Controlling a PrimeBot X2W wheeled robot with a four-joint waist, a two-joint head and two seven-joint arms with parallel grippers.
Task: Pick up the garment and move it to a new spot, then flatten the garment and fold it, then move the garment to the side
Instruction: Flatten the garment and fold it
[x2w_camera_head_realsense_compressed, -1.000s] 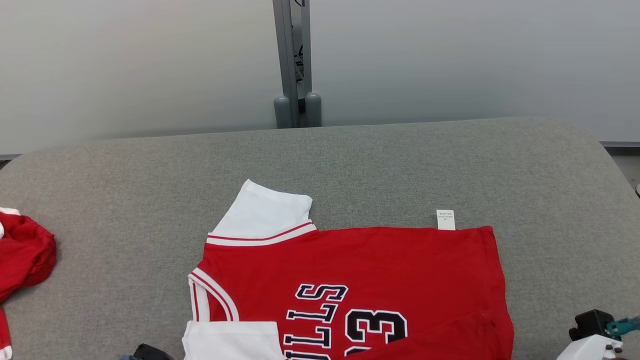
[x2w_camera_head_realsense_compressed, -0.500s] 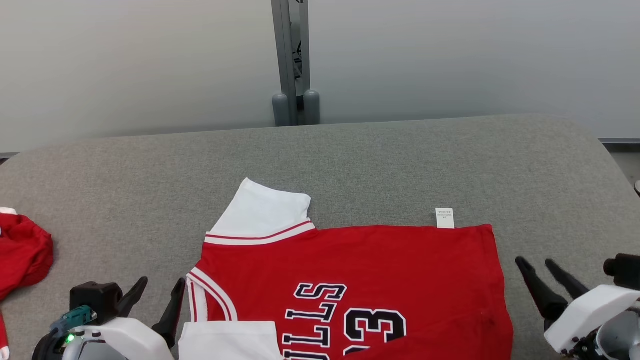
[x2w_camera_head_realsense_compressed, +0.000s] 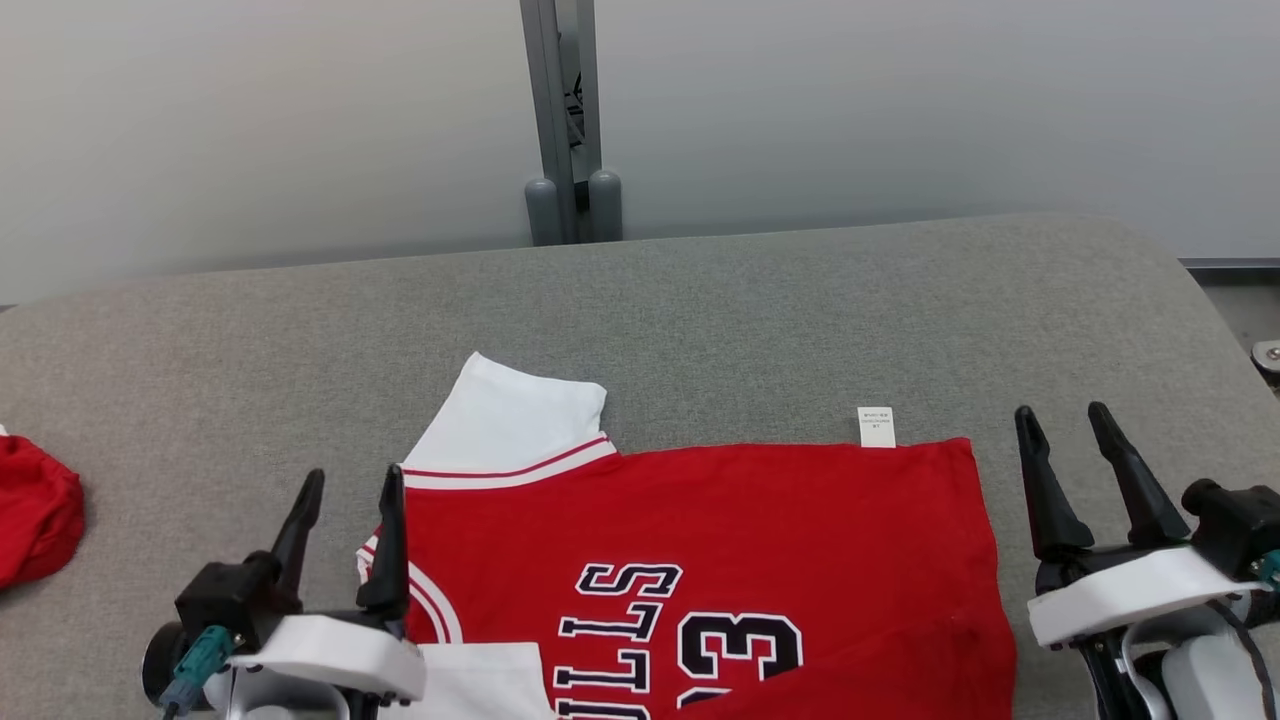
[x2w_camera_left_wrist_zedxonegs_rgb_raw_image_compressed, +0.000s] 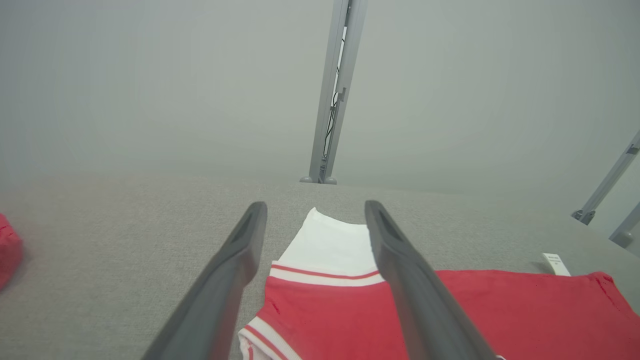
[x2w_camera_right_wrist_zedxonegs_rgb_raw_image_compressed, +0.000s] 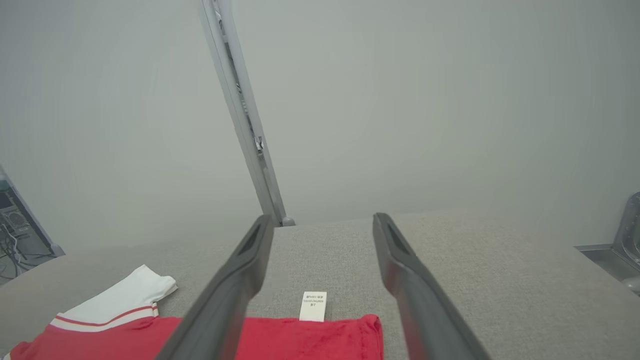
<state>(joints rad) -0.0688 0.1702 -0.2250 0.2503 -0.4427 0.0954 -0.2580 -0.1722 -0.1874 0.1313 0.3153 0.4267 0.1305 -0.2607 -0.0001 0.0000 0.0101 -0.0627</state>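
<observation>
Head view: the garment (x2w_camera_head_realsense_compressed: 700, 540), a red jersey with dark lettering, lies flat and sideways on the grey padded surface (x2w_camera_head_realsense_compressed: 700, 310), its near part cut off by the bottom edge; a white sleeve (x2w_camera_head_realsense_compressed: 515, 420) points toward the far side, and a small white label (x2w_camera_head_realsense_compressed: 876, 427) juts from the far edge; the left gripper (x2w_camera_head_realsense_compressed: 354, 475) stands at the garment's left end, fingers parted with nothing between them; its inner finger overlaps the striped trim, though whether it touches the cloth cannot be told; the right gripper (x2w_camera_head_realsense_compressed: 1060, 412) stands just beyond the garment's right hem, fingers likewise spread and empty, apart from the cloth; a second red cloth (x2w_camera_head_realsense_compressed: 35, 510) sits at the left edge, well apart from the garment; a metal post (x2w_camera_head_realsense_compressed: 560, 110) rises behind the surface.

Left wrist view: the left gripper (x2w_camera_left_wrist_zedxonegs_rgb_raw_image_compressed: 315, 206) is spread wide; the white sleeve (x2w_camera_left_wrist_zedxonegs_rgb_raw_image_compressed: 332, 240) shows between its fingers, and the garment (x2w_camera_left_wrist_zedxonegs_rgb_raw_image_compressed: 500, 310) stretches off to the right beneath and past the right-hand finger; the red cloth (x2w_camera_left_wrist_zedxonegs_rgb_raw_image_compressed: 7, 250) peeks in at the left edge.

Right wrist view: the right gripper (x2w_camera_right_wrist_zedxonegs_rgb_raw_image_compressed: 322, 218) is spread wide and holds nothing; the label (x2w_camera_right_wrist_zedxonegs_rgb_raw_image_compressed: 313, 306) and the garment's (x2w_camera_right_wrist_zedxonegs_rgb_raw_image_compressed: 310, 337) corner lie between its fingers; the rest of the garment runs off to the left, the sleeve (x2w_camera_right_wrist_zedxonegs_rgb_raw_image_compressed: 130, 292) beyond.
</observation>
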